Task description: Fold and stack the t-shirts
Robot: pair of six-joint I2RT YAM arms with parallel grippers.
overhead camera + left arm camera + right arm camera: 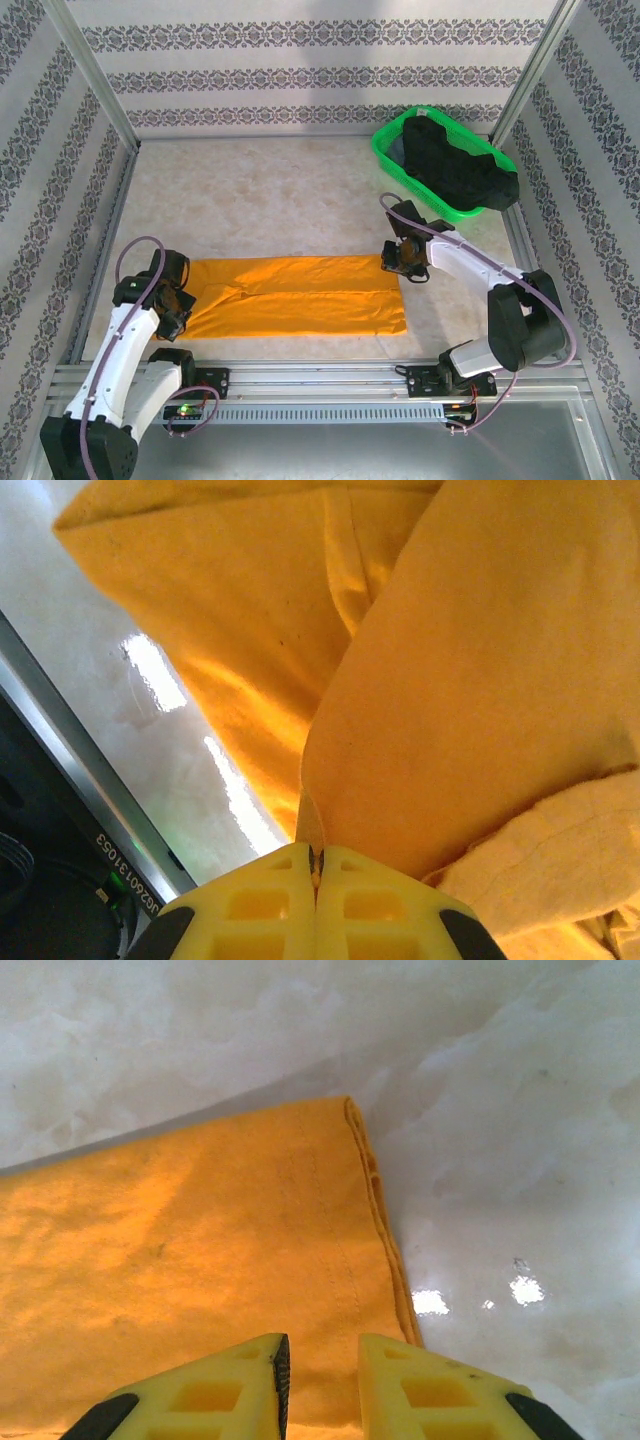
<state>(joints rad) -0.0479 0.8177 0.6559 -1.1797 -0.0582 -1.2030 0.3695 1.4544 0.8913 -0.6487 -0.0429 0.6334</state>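
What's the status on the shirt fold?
Left gripper shut on orange t-shirt, left end. Right gripper open over its right edge. Black t-shirt in green basket. No obstruction seen.

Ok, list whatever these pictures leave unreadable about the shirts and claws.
Top view: black t-shirt is bunched in the green basket, whose wall hides its lower part.
Left wrist view: orange t-shirt is cut off by the frame; which part the shut left claw pinches is unclear.
Right wrist view: whether the open right claw touches the cloth.

White arm links (115, 355), black joints (520, 320), purple cables (125, 255), yellow ribbed fingers (220, 1390)
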